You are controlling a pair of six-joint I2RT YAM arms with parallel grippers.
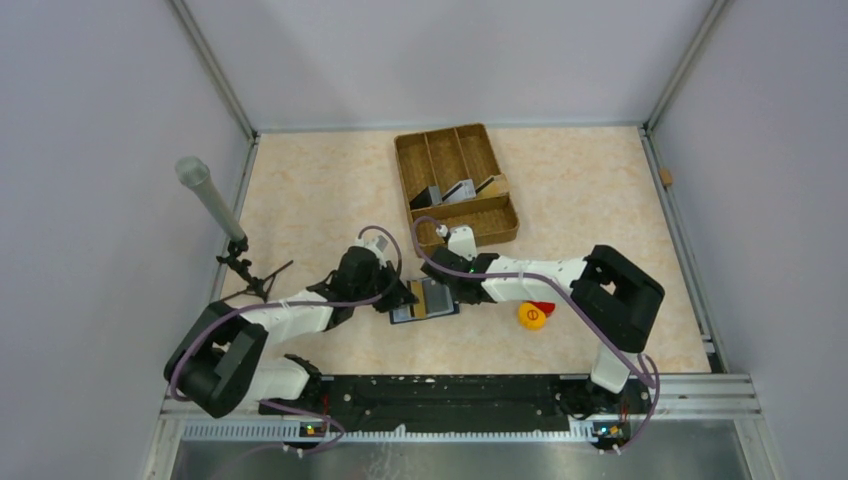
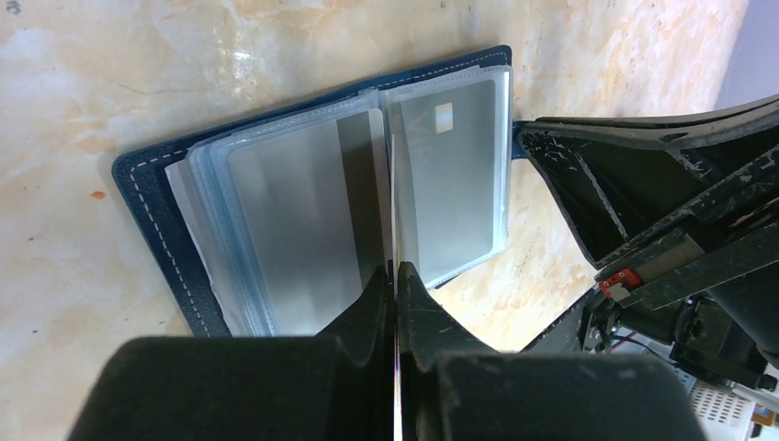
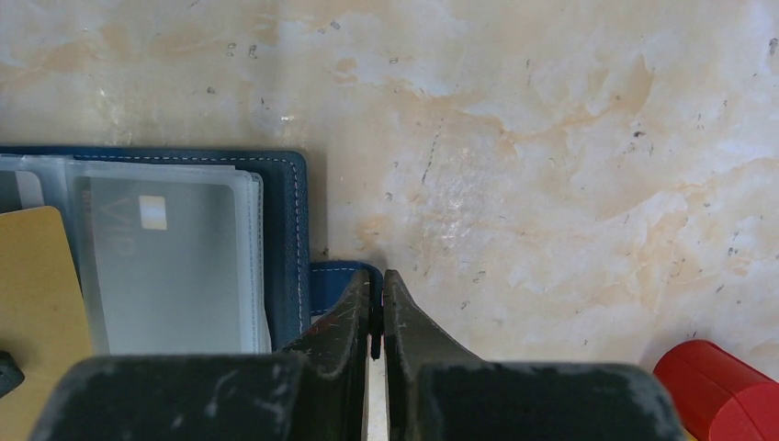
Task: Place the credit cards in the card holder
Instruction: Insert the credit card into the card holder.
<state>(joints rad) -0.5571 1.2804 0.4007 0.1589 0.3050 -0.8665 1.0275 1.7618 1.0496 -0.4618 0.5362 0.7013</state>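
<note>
Where both pincers meet, one navy card holder (image 2: 152, 197) lies open on table (image 1: 320, 200), grey cards (image 2: 455, 184) in clear sleeves; left pincer (image 2: 397, 271) clamped on one tan card (image 3: 32, 294); right pincer (image 3: 378, 276) together at its tab (image 3: 335, 273). Beyond right pincer, three loose cards (image 1: 460, 190) in tray (image 1: 490, 222).

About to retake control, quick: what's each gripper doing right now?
Left gripper: shut on a credit card, edge-on over the open card holder.
Right gripper: shut at the snap tab; grip on it unclear.
</note>
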